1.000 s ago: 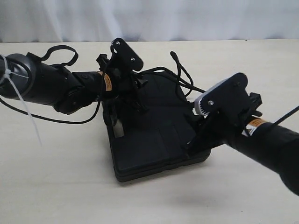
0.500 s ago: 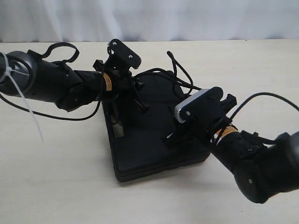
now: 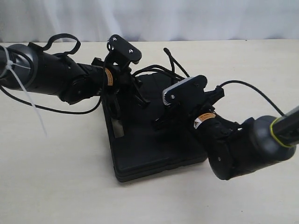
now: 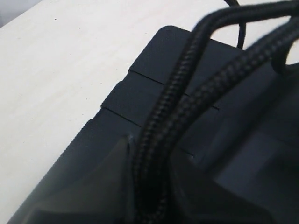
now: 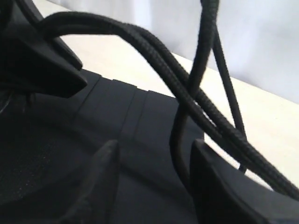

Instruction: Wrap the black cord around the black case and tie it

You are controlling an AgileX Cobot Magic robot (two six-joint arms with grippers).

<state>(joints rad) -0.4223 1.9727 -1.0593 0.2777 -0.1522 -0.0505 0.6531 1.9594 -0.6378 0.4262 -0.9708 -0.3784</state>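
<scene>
The black case (image 3: 140, 154) lies flat on the table, one corner toward the camera. Above its far half, the black cord (image 3: 174, 65) rises in loose loops. My left gripper (image 3: 133, 100) hovers over the case's back left part; in the left wrist view it (image 4: 149, 186) is shut on a doubled run of the cord (image 4: 187, 93) above the case (image 4: 140, 79). My right gripper (image 3: 161, 122) is over the middle of the case, open. In the right wrist view a strand of cord (image 5: 180, 135) hangs between its fingers (image 5: 152, 172), close to one fingertip (image 5: 210, 172).
A beige table (image 3: 56, 177) carries everything, with a white curtain (image 3: 187, 18) behind. Thin smooth robot cables (image 3: 247, 86) arc off both arms. A white zip tie (image 3: 25, 100) hangs from the left arm. The left gripper's finger (image 5: 42, 65) shows in the right wrist view.
My right arm has swung in from the case's right edge to over its middle, toward the left gripper. The left arm has shifted only slightly, still holding the cord.
</scene>
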